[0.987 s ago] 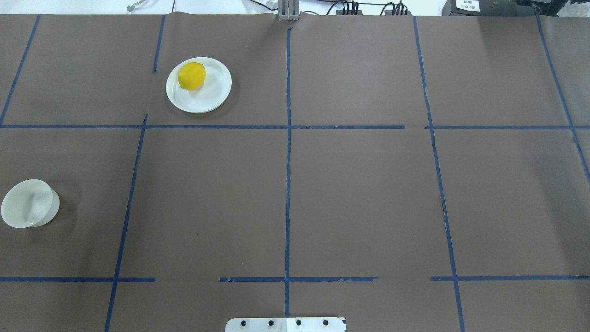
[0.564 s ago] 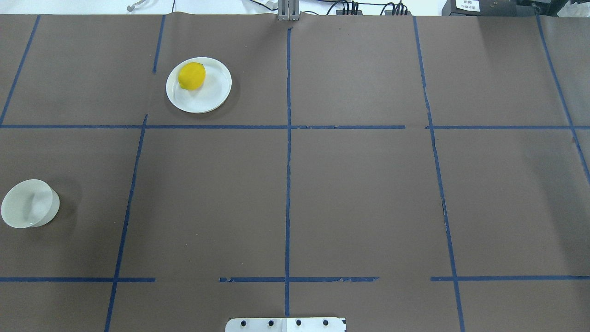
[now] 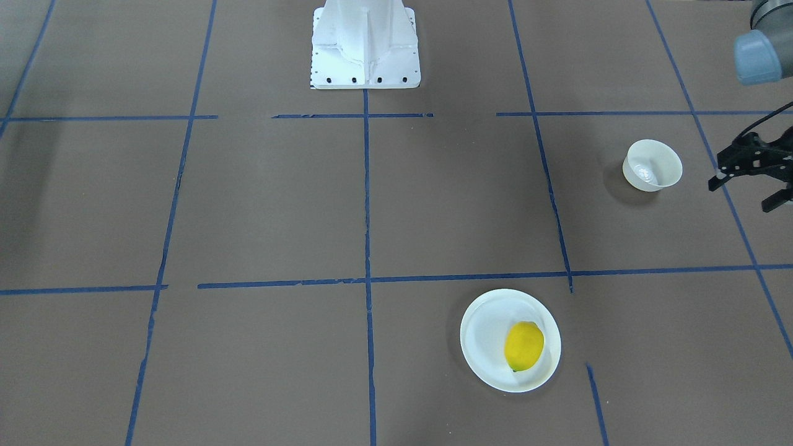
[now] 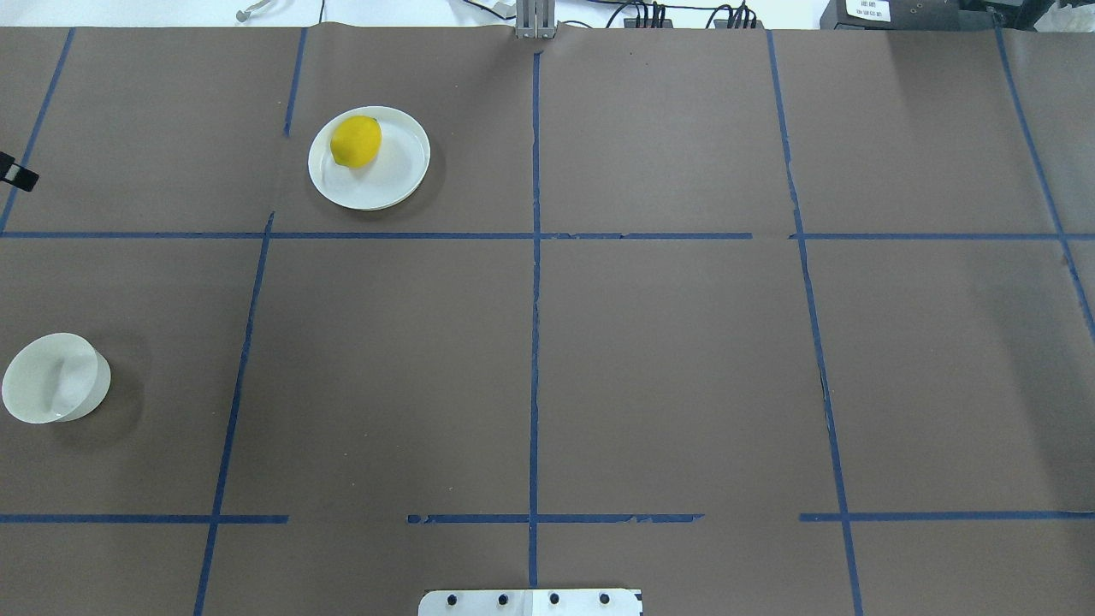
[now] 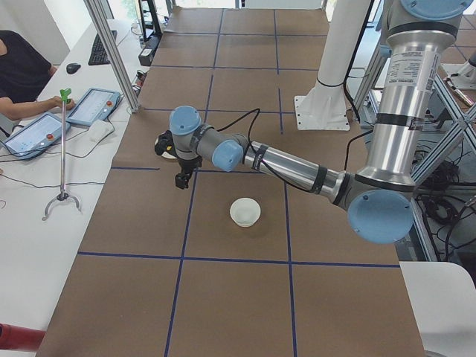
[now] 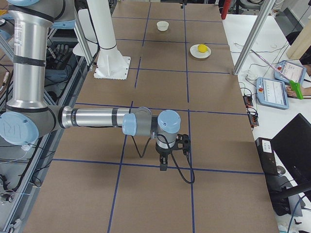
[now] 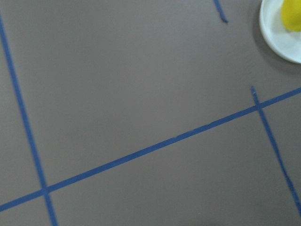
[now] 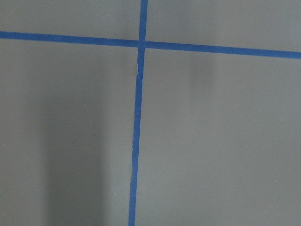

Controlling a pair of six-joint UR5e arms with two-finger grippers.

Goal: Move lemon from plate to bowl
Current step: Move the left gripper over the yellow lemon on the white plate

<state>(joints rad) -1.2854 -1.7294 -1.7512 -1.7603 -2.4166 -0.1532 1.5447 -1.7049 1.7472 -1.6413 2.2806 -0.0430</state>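
The yellow lemon [image 4: 356, 141] lies on the far-left part of the white plate [image 4: 402, 175] at the table's far side; both also show in the front view, the lemon [image 3: 524, 345] on the plate [image 3: 483, 331]. The cream bowl [image 4: 56, 378] stands empty at the left edge, as the front view [image 3: 652, 164] confirms. My left gripper [image 3: 741, 196] hovers open and empty just outside the bowl, well short of the plate; only a fingertip [image 4: 19, 175] shows overhead. My right gripper [image 6: 165, 162] hangs over bare table far from both dishes; it is open and empty.
The robot's white base [image 3: 364, 43] stands at the near middle edge. Blue tape lines [image 4: 534, 299] divide the brown table cover. A metal post [image 4: 535, 21] stands at the far edge. An operator's tablets [image 5: 89, 104] lie on a side desk.
A fingertip of my left gripper has come into the overhead view at its left edge. The lemon, plate and bowl have not moved.
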